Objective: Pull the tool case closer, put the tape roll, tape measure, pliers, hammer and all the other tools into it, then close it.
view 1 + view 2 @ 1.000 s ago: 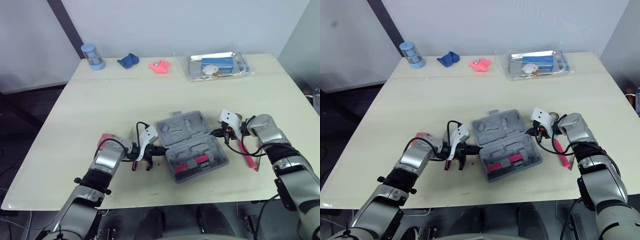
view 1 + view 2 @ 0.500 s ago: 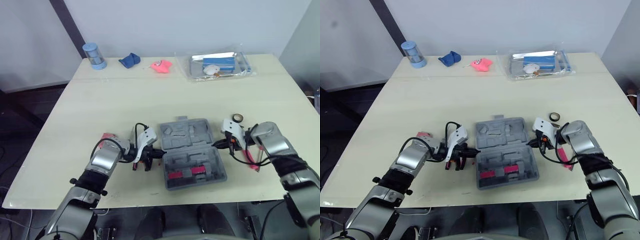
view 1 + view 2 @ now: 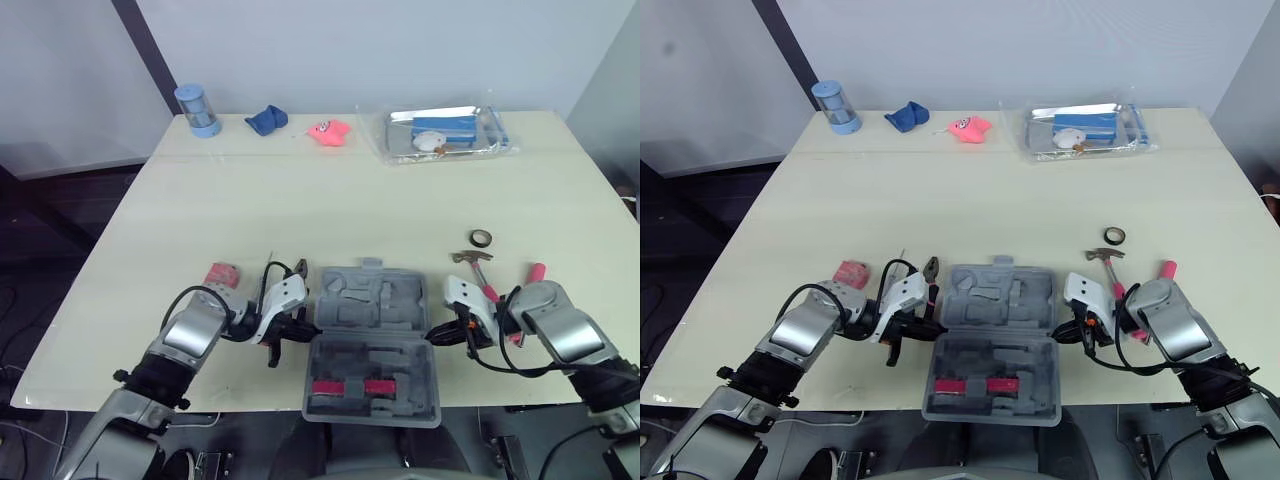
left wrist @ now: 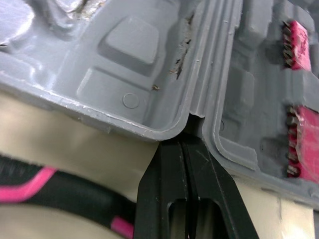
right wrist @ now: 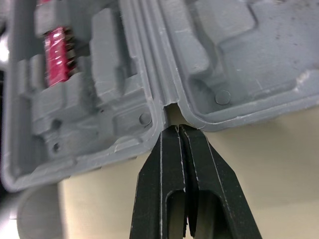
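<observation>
The tool case (image 3: 370,340) sat farther in and crooked on the tabletop (image 3: 300,200) 1 second ago. Now it sits straight, right at the near edge, and its near half seems to stick out a little over that edge. So I think the pull is nearly done and packing comes after it. My left pincer (image 4: 185,142) is closed with nothing in it, its tips pushed into the hinge notch on the left side of the case. My right pincer (image 5: 177,130) is closed and empty too, pushed into the notch on the right side. The case lies open. Its near half holds 2 pink pieces (image 3: 328,387) in their slots. Its far half has only bare shaped slots. None of the tools are in yet. The tape roll (image 3: 483,238) and the hammer (image 3: 468,258) lie to the right of the case. The pliers (image 3: 931,268) lie just beside its left far corner. A pink block (image 3: 220,274) farther left may be the tape measure. By the far edge, a clear bag (image 3: 445,133) holds blue and white things.
</observation>
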`<state>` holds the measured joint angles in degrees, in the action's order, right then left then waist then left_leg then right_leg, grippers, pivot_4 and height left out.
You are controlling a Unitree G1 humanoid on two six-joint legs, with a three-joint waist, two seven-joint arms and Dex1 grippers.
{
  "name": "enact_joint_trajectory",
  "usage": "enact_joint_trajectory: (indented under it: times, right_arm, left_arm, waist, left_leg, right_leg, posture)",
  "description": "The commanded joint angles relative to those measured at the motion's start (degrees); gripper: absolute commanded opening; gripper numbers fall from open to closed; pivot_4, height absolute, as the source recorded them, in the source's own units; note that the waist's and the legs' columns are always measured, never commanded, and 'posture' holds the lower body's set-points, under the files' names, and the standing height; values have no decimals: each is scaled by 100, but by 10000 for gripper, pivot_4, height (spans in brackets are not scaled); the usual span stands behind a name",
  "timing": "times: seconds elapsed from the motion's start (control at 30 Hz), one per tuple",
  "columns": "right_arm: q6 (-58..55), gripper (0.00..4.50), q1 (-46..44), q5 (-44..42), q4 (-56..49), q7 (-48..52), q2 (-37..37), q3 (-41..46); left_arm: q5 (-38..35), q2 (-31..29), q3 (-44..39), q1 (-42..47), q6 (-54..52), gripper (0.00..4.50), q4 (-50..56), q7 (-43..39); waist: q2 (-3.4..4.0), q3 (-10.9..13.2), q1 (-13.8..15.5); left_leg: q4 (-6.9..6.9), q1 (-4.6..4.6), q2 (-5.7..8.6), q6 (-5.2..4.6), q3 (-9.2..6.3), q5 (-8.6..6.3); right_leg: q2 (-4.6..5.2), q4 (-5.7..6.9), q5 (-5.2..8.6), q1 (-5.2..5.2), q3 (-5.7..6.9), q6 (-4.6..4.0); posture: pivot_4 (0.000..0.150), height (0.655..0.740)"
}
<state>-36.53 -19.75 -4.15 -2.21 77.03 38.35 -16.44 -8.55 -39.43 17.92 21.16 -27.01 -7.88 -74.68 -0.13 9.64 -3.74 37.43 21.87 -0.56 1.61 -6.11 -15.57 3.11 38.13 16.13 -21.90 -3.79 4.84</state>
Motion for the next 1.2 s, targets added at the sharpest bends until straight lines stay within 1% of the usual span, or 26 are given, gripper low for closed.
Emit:
enact_joint_trajectory:
  times: [0.03,0.23,0.5,1.2]
  right_arm:
    - [-119,555,53,-245,-381,-84,57,17]
    - [-234,555,137,-419,-525,-260,114,-42]
    - [-307,555,156,-566,-571,-362,165,-115]
    - [-383,555,170,-783,-618,-383,416,-211]
  left_arm:
    - [-115,-190,23,-151,62,0,386,-246]
    - [-138,-345,6,-322,-29,0,590,-309]
    - [-77,-252,13,-244,26,0,424,-149]
    - [-90,-186,149,-265,18,0,544,-237]
  waist:
    - [0,0,-9]
    - [-1,1,32]
    - [-1,1,53]
    - [-1,1,129]
  left_leg:
    - [0,0,0,0,0,0]
    - [0,1,-1,-1,-1,0]
    - [0,0,-1,-1,-1,0]
    - [0,1,-1,-1,1,0]
  right_leg:
    - [0,0,0,0,0,0]
    - [0,-1,0,0,1,0]
    - [-1,-1,0,0,2,0]
    - [0,-3,0,0,2,0]
  posture:
    - [1500,7400]
    - [1500,7400]
    - [1500,7400]
    - [1500,7400]
